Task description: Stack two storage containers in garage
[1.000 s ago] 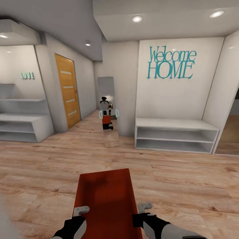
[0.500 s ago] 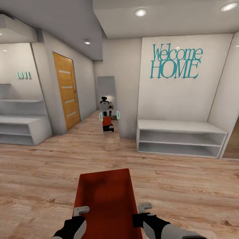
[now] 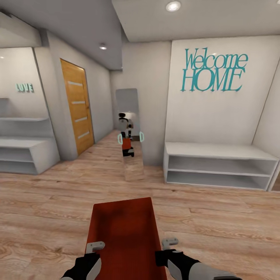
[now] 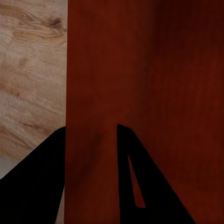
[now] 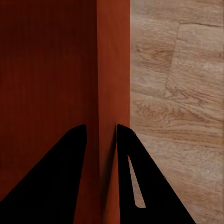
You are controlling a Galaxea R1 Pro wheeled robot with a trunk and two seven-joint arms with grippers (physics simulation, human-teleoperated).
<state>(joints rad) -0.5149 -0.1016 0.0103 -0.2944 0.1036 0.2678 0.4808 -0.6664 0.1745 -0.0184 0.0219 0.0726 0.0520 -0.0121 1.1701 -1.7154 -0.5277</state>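
The left gripper (image 3: 95, 246) and right gripper (image 3: 169, 243) each pinch a side wall of the storage container (image 3: 122, 233), carried low in front of the robot over the wood-plank floor (image 3: 217, 217). Beyond the container stand a mirror (image 3: 129, 132) and a white bench (image 3: 219, 165). Likely risk: a sharp turn near the bench could work the thin walls loose.

container (image 3: 122, 229) in front of robot, between left gripper (image 3: 95, 246) and right gripper (image 3: 170, 243) | mirror (image 3: 130, 132) straight ahead against wall | door (image 3: 74, 105) left of mirror | bench shelf (image 3: 219, 165) right of mirror, under lettering (image 3: 214, 70) | shelving (image 3: 23, 149) far left
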